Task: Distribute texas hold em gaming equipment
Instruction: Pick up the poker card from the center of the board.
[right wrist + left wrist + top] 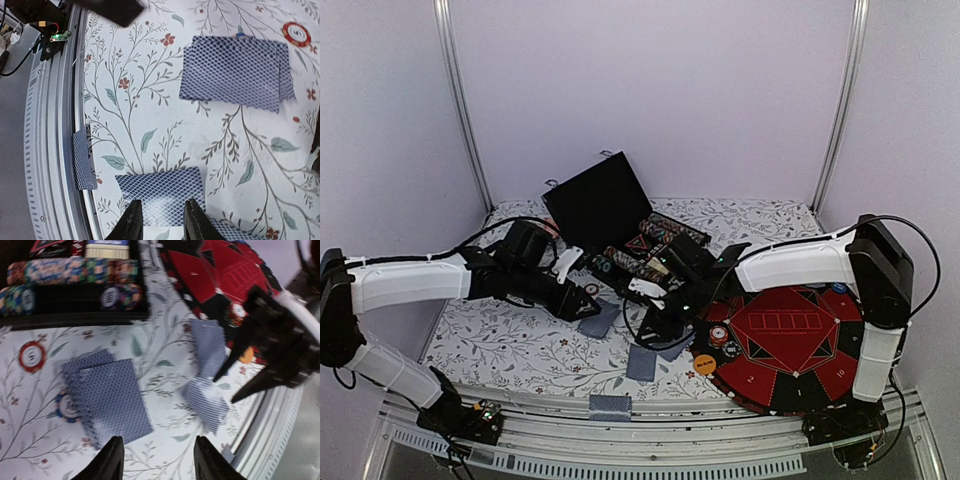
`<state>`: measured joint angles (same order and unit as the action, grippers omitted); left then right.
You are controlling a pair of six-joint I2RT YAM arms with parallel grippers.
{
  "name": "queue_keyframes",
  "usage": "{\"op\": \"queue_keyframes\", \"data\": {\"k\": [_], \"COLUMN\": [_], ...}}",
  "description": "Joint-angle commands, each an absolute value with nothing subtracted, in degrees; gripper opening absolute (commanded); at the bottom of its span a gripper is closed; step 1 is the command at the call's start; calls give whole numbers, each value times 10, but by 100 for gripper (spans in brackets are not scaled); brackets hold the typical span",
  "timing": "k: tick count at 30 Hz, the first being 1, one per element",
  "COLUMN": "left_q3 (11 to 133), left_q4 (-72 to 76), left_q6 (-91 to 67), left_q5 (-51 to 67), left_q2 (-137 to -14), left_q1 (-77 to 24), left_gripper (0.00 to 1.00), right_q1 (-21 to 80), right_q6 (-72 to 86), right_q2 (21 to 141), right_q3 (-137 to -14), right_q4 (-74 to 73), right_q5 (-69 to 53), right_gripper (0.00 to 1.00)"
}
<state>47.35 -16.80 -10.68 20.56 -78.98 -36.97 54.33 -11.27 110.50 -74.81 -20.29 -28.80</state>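
The left arm (410, 282) rises from its base to an elbow at the far left, and its white forearm then runs level to the right, toward the middle. Its wrist tips down, and the left gripper (160, 462) points downward with its fingers well apart. The right arm (800, 262) climbs to a high elbow at the right and reaches left, forearm sloping down. The right gripper (161, 222) also points downward, its fingers parted by a narrower gap. The two grippers hang near each other, not touching.
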Motion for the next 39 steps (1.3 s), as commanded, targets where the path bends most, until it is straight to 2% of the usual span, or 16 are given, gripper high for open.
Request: {"op": "queue_keyframes", "data": {"k": [1, 5, 11, 14, 27, 34, 37, 39], "left_q3": [441, 406, 442, 460, 501, 516, 529, 534], "left_q4": [-110, -39, -43, -54, -59, -67, -74, -86], "left_q6": [-166, -241, -270, -276, -283, -281, -280, -277], "left_q5": [260, 269, 224, 200, 187, 185, 185, 183], "left_q2": [-791, -816, -899, -938, -1008, -1025, -1031, -1032], "left_q1": [-424, -472, -533, -548, -552, -551, -551, -549], "left_gripper": [50, 50, 60, 61, 49, 31, 16, 0], "right_q1": [530, 505, 495, 491, 487, 485, 486, 485], "right_q6": [-77, -15, 26, 29, 25, 20, 20, 21], "right_q2": [1043, 1013, 950, 928, 909, 918, 922, 921], "right_q3": [-712, -656, -595, -575, -553, -563, -566, -566], "right_q4": [-191, -174, -166, -158, -150, -155, -157, -158], "right_q5": [-275, -258, -204, -198, -193, -195, -194, -196], "right_gripper": [33, 33, 34, 34, 34, 34, 34, 34]}}
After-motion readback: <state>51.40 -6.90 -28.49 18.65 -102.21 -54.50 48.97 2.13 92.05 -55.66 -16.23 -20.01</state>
